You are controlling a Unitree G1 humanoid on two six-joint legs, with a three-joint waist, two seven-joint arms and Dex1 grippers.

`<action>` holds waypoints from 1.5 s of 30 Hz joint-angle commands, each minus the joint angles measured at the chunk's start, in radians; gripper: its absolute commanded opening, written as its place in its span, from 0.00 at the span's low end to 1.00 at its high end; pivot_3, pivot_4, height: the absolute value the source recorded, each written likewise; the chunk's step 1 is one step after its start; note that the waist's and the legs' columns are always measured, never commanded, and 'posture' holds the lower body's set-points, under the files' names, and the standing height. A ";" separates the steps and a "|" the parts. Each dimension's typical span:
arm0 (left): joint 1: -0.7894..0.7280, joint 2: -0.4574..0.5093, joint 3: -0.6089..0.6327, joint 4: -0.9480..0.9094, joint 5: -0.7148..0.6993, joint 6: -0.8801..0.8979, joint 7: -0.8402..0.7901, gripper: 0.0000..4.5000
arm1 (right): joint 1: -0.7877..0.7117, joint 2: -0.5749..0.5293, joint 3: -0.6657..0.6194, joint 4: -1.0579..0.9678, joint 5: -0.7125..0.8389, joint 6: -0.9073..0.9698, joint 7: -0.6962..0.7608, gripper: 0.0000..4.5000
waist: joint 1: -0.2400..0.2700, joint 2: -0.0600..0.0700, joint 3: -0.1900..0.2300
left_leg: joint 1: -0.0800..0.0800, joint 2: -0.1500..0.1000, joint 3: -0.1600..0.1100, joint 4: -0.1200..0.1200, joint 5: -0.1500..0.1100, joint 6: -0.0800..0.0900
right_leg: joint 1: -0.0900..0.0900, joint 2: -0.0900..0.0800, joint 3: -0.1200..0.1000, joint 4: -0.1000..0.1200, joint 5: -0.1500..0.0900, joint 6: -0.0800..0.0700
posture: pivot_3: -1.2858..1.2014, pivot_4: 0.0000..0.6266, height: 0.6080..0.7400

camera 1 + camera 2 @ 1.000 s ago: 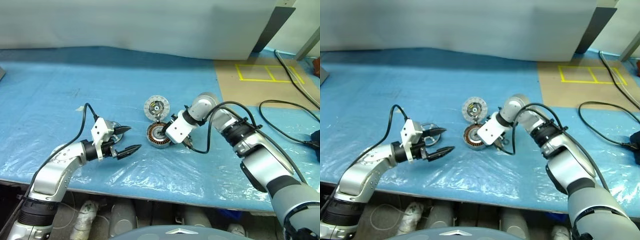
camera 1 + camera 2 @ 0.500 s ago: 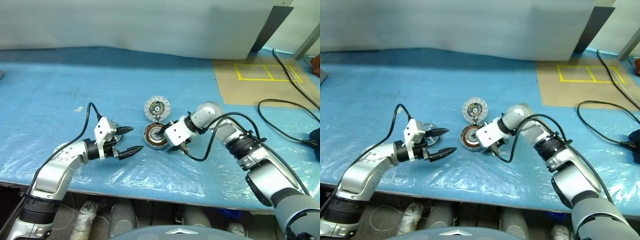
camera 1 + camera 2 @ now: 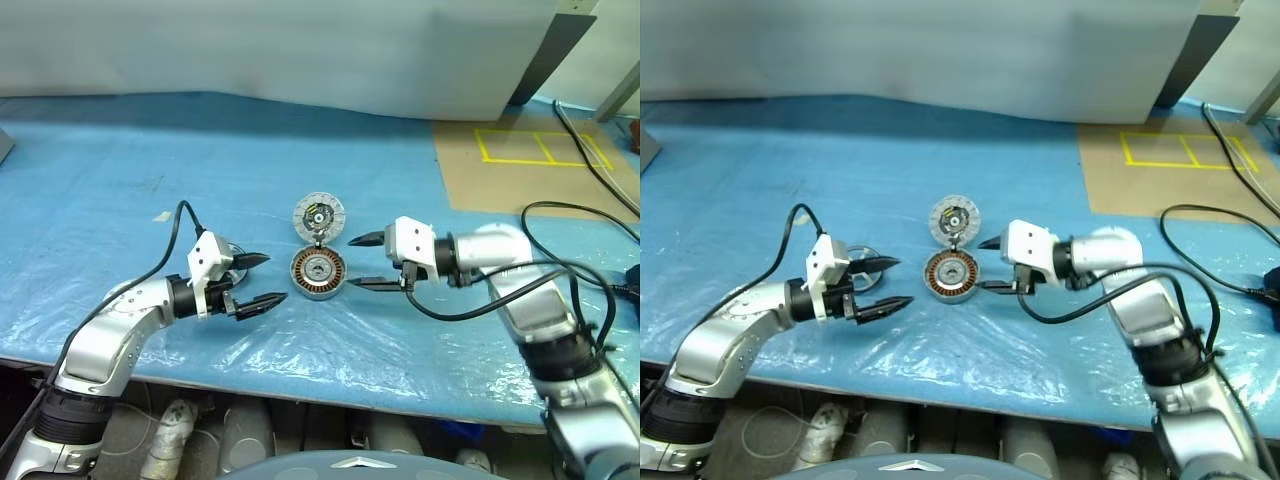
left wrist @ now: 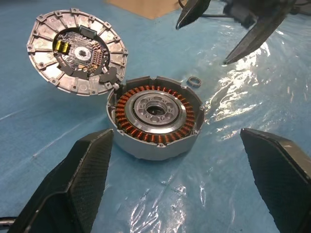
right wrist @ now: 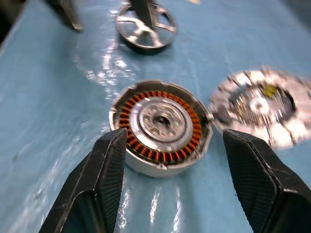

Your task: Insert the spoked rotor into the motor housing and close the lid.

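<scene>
The motor housing [image 3: 318, 272], a round silver casing with copper windings, stands at the middle of the blue table. Its lid [image 3: 318, 216] lies swung open on the far side, joined to the rim. The spoked rotor [image 5: 146, 46] rests on the table to the left, beside the far finger of my left gripper [image 3: 268, 278]. That gripper is open and level, pointing at the housing from the left, with nothing in it. My right gripper [image 3: 354, 263] faces the housing from the right, open and empty, a short way off its rim.
A tiny grey ring washer [image 4: 195, 81] lies just beyond the housing. A tan board with a yellow taped square [image 3: 530, 160] sits at the back right. Black cables [image 3: 580, 215] loop along the right side. The table's front edge runs just below both arms.
My right gripper has pulled back to the right off the housing, rolled at the wrist and opened wider. It now points level at the housing. The left arm has kept still.
</scene>
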 commanded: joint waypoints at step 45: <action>-0.031 0.015 -0.028 0.058 0.019 -0.071 -0.109 0.98 | 0.110 0.049 -0.041 -0.226 0.160 0.219 -0.318 0.12 | -0.011 0.001 0.000 | 0.008 -0.002 0.000 -0.011 0.002 -0.004 | 0.008 0.000 0.000 -0.010 0.000 0.002 | 0.52 0.24 1.00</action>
